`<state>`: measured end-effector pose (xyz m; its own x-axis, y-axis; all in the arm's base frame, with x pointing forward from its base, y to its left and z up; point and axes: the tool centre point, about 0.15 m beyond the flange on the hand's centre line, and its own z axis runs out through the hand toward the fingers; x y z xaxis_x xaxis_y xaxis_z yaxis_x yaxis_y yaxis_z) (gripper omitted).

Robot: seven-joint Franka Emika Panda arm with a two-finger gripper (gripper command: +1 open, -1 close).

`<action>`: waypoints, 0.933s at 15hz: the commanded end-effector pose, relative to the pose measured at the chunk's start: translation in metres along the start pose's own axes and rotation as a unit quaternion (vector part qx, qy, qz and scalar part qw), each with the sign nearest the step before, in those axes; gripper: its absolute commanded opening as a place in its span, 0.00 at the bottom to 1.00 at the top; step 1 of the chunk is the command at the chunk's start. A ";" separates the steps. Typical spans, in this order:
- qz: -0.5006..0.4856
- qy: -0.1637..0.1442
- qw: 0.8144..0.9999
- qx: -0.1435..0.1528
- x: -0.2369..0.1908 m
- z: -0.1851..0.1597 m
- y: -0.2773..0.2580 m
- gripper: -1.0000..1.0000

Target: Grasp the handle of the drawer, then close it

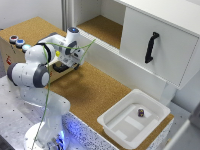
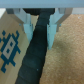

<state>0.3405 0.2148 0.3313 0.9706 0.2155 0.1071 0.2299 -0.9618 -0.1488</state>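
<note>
In the wrist view, the short black handle (image 2: 35,57) runs between my two fingertips (image 2: 27,29), which press against its sides. My gripper (image 2: 39,34) is shut on the handle. The handle is fixed to the pale wooden drawer (image 2: 10,50), whose front carries dark printed markings. In the exterior view my gripper (image 1: 64,59) points down at the drawer (image 1: 64,71), which sticks out from the light wooden box (image 1: 11,52) at the exterior view's left. The hand hides only part of the handle there.
Coloured knobs (image 1: 19,42) sit on top of the wooden box. A big white cabinet panel with a long black handle (image 1: 151,47) stands at the exterior view's right. A white plastic tub (image 1: 120,127) holding a small dark object (image 1: 141,113) lies on the cork surface (image 1: 95,90).
</note>
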 end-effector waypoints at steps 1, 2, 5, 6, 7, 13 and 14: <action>-0.039 -0.039 0.998 0.000 0.033 0.032 -0.058 0.00; -0.044 -0.040 0.998 0.006 0.036 0.033 -0.068 0.00; -0.039 -0.036 0.998 0.039 0.045 0.029 -0.094 0.00; -0.043 -0.030 0.998 0.035 0.048 0.024 -0.101 0.00; -0.045 -0.027 0.998 0.035 0.049 0.022 -0.107 0.00; -0.059 -0.002 0.998 0.022 0.046 0.004 -0.125 1.00; -0.054 0.007 0.998 0.023 0.044 -0.004 -0.119 1.00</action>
